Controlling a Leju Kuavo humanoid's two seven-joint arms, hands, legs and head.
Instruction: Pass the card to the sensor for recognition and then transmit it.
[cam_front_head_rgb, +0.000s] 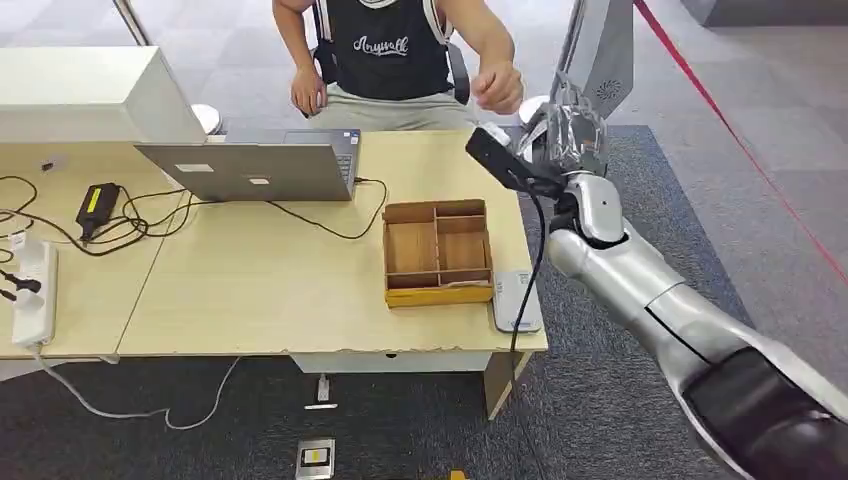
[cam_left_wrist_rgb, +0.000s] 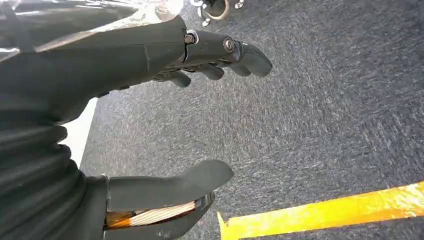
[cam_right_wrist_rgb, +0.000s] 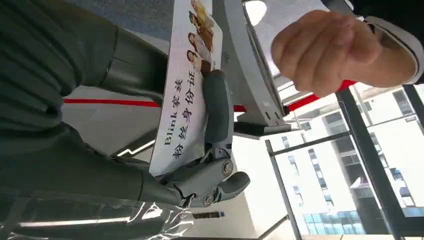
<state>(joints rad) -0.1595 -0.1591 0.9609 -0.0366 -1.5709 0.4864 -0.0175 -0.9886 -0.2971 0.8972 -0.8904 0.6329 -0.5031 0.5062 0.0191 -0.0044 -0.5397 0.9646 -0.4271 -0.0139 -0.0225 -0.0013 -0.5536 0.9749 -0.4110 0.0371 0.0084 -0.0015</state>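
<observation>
**Card held aloft at the far right edge of the surface**

Beyond the far right corner of the surface (cam_front_head_rgb: 250, 300), we find the right robot hand (cam_front_head_rgb: 575, 130) raised on its silver arm, close to a seated person's hand (cam_front_head_rgb: 497, 88). In the right wrist view this robot hand (cam_right_wrist_rgb: 200, 150) grips the card (cam_right_wrist_rgb: 187, 85): a finger lies across the printed face and the thumb side backs it, so the card is pinched flat between them. The card is white with black characters and a row of small portrait pictures near one end. The person's hand (cam_right_wrist_rgb: 325, 50) is loosely closed, near the card but apart from it. A grey metal post (cam_right_wrist_rgb: 250, 75) stands just behind the card.

We note the left robot hand (cam_left_wrist_rgb: 200, 115) hanging over grey carpet (cam_left_wrist_rgb: 325, 100), its fingers (cam_left_wrist_rgb: 225, 52) and thumb spread well apart with nothing between them. A yellow floor stripe (cam_left_wrist_rgb: 325, 212) runs below it.

On the surface we record a wooden compartment box (cam_front_head_rgb: 438, 252) near the right end, with a flat grey device (cam_front_head_rgb: 516, 300) just beside it at the near right corner; whether this is the sensor we cannot tell. An open laptop (cam_front_head_rgb: 250, 165) sits towards the far side, with black cables (cam_front_head_rgb: 310, 215) trailing from it, a black power brick (cam_front_head_rgb: 97, 205) to the left, and a white power strip (cam_front_head_rgb: 30, 295) at the left edge.
</observation>
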